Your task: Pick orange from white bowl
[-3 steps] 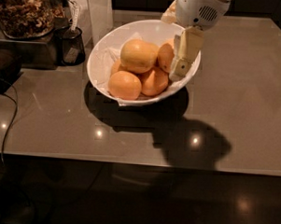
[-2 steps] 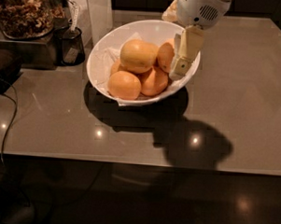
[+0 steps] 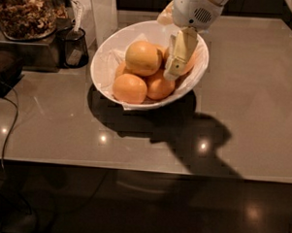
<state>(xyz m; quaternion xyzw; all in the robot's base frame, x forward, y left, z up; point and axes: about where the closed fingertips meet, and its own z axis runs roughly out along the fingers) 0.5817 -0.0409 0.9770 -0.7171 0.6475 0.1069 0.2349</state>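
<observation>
The white bowl [image 3: 106, 58] stands on the grey table at the back centre, lined with crumpled white paper. The orange [image 3: 143, 57], the largest and palest fruit, lies on top of the pile in it. Smaller, deeper-orange fruits lie at the front left [image 3: 130, 87], in front of the orange [image 3: 159, 85] and partly hidden behind the gripper at the right [image 3: 189, 66]. My gripper [image 3: 173, 70] hangs down from the white wrist [image 3: 194, 11] into the right half of the bowl, just right of the orange, close to its side.
A small dark cup [image 3: 73, 47] with a utensil stands left of the bowl. A glass jar of nuts [image 3: 24, 11] sits on a dark appliance at the far left. A cable [image 3: 10, 122] trails over the table's left side. The table's front edge [image 3: 143, 168] runs across the lower frame.
The gripper has shifted a little to the left inside the bowl, closer to the orange. The fruits and the bowl have not moved.
</observation>
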